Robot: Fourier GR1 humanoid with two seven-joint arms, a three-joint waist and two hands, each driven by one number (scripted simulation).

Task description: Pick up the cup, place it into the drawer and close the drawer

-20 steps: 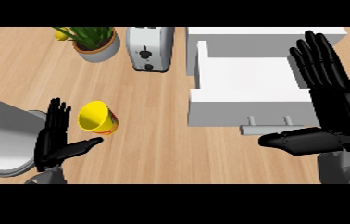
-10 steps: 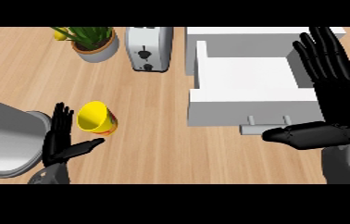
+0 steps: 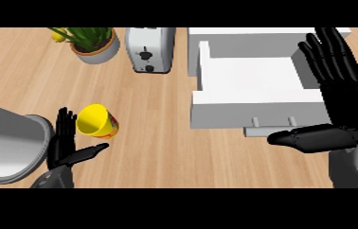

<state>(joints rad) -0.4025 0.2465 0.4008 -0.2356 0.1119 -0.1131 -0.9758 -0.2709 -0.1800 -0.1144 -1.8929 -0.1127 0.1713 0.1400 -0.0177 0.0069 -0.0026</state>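
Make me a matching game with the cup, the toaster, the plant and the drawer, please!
Things:
1. cup
2. toaster
3. plant
4. drawer

Clues:
A. white and pulled open
B. yellow, right beside the left hand
C. silver, standing between the plant and the drawer
D. green leaves in a pot, at the far left of the counter

Right pairs: 1-B, 2-C, 3-D, 4-A.
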